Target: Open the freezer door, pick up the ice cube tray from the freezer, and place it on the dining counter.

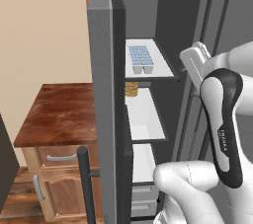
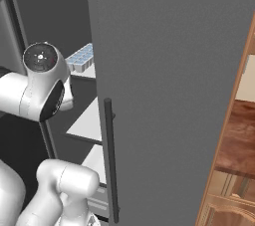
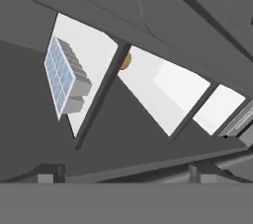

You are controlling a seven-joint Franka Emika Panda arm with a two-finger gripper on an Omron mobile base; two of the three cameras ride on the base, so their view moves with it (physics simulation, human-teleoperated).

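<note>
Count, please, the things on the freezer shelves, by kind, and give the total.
Ice cube tray: 1, on the top white shelf
Stack of round golden-brown food: 1, on the shelf below
Total: 2

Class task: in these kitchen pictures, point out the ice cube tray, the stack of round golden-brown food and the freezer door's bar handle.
ice cube tray (image 1: 141,58): left base view, cube grid.
golden-brown food stack (image 1: 131,89): left base view, its side.
bar handle (image 1: 85,181): left base view, mid-shaft.

Freezer door (image 1: 104,94) swung wide; open air above ice cube tray (image 1: 141,59), shelf uncluttered
</note>
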